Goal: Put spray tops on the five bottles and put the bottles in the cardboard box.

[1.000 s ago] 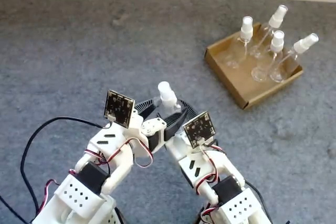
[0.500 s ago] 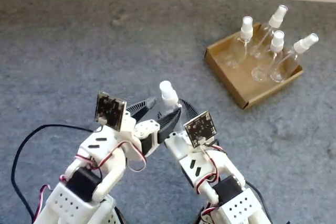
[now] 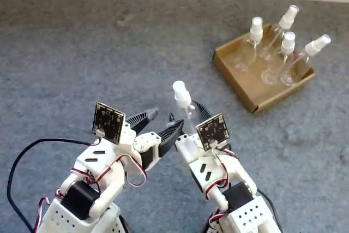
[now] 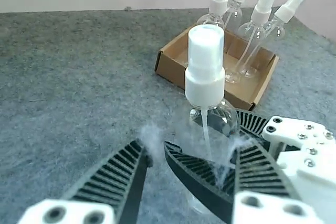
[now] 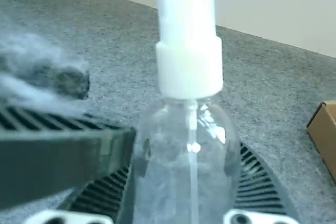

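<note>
Bottle [image 3: 188, 114]: clear, round-bodied, white spray top [image 3: 180, 92] fitted, dip tube visible inside. It stands nearly upright, just below the middle of the high view, and is well apart from the box. Whether its base touches the table cannot be told.

Right gripper [image 3: 191, 116]: clamped on the bottle's body, with one ribbed black jaw on each side. In the right wrist view the gripper [image 5: 184, 184] sits at the lower edge and the bottle rises straight out of it.

Left gripper [image 3: 166, 119]: jaws apart, nothing between them. It sits just beside the bottle on the left of the high view. In the left wrist view the gripper [image 4: 155, 149] has the bottle and the right gripper's black finger showing through its gap. The bottle stands behind its nearer finger [image 4: 191, 174], and contact cannot be told. Grey fluff [image 4: 149, 135] clings to the fingertips.

Cardboard box [image 3: 232, 80]: shallow and open-topped, in the upper right of the high view.

Four bottles [image 3: 287, 42]: inside the box, each with a white spray top, standing or leaning close together.

Table [image 3: 82, 53]: covered in grey carpet.

Black cable [image 3: 26, 156]: loops at the lower left, beside the left arm.
</note>
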Tool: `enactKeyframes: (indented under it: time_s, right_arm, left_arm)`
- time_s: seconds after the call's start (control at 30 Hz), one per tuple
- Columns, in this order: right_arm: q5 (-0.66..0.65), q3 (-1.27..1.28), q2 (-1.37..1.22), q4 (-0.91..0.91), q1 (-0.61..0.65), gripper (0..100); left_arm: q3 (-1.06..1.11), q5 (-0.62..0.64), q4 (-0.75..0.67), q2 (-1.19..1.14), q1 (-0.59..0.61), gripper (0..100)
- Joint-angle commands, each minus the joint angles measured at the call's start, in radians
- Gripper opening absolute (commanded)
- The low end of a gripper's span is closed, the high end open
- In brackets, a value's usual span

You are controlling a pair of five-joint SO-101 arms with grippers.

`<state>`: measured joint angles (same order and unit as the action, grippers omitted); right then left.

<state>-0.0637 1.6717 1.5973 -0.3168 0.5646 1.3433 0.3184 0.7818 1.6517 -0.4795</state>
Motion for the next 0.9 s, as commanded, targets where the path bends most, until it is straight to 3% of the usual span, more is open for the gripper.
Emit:
enactKeyframes:
  time_s: [0.0,0.17,0.33,0.63,0.87]
  right_arm:
    - [0.006,0.125,0.015,-0.002,-0.016,17.0]
    - [0.006,0.125,0.015,-0.001,-0.077,17.0]
    - [0.006,0.13,0.015,-0.001,-0.096,17.2]
    - [0.014,0.13,0.016,-0.001,-0.05,17.3]
    - [0.014,0.127,0.016,0.004,-0.059,17.3]
  left_arm:
    - [-0.081,-0.008,0.002,0.022,0.051,19]
    - [-0.168,-0.029,0.081,0.073,0.17,12]
    - [-0.165,-0.227,0.158,0.147,0.17,0]
    - [0.094,-0.232,0.152,0.171,-0.091,0]
    - [0.162,-0.229,0.152,0.171,-0.12,0]
